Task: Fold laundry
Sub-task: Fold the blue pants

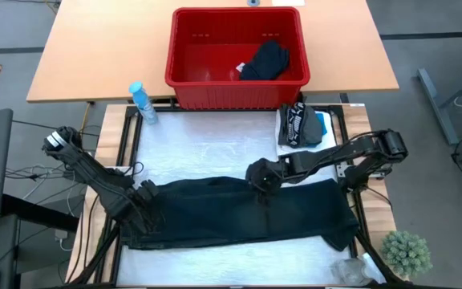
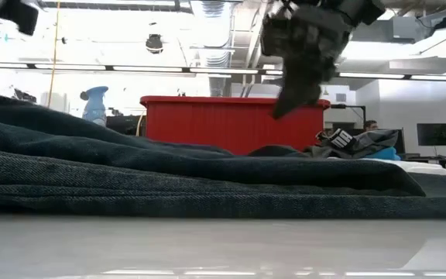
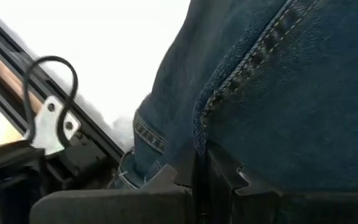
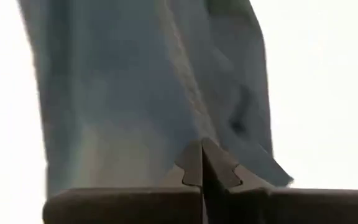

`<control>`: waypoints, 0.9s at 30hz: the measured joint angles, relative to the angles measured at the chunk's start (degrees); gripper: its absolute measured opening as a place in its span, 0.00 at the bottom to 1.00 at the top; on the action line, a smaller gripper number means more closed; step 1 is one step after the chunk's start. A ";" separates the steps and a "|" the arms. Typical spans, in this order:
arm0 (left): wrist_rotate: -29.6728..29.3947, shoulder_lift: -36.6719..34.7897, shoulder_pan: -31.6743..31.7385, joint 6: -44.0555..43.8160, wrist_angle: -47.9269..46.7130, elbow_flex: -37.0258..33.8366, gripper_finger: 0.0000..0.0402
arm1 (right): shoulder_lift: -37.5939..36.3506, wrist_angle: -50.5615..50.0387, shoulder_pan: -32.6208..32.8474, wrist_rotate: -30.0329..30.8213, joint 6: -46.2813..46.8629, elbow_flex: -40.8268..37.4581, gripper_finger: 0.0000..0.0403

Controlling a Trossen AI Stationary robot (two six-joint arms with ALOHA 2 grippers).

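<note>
jeans (image 1: 239, 210): heavy, limp denim, stiff seams | left gripper (image 1: 147, 201): pinching the end hem; right gripper (image 1: 261, 178): shut, empty, above the jeans | hold by seams

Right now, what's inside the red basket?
In the red basket, one crumpled dark garment lies toward its right side, with a small pale patch at its left edge. Anything beneath that garment is covered.

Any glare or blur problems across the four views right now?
High view: even light, trousers sharp. Low view: blown-out ceiling glare behind the red basket; nearest denim soft. Left wrist view: washed-out white table, left gripper near-blurred. Right wrist view: overexposed surround, fabric hazy above the right gripper.
</note>
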 joint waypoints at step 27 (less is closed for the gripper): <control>8.37 -0.11 -0.49 -0.83 -3.04 -1.34 0.01 | 14.33 9.44 -3.13 -0.35 1.91 0.04 0.05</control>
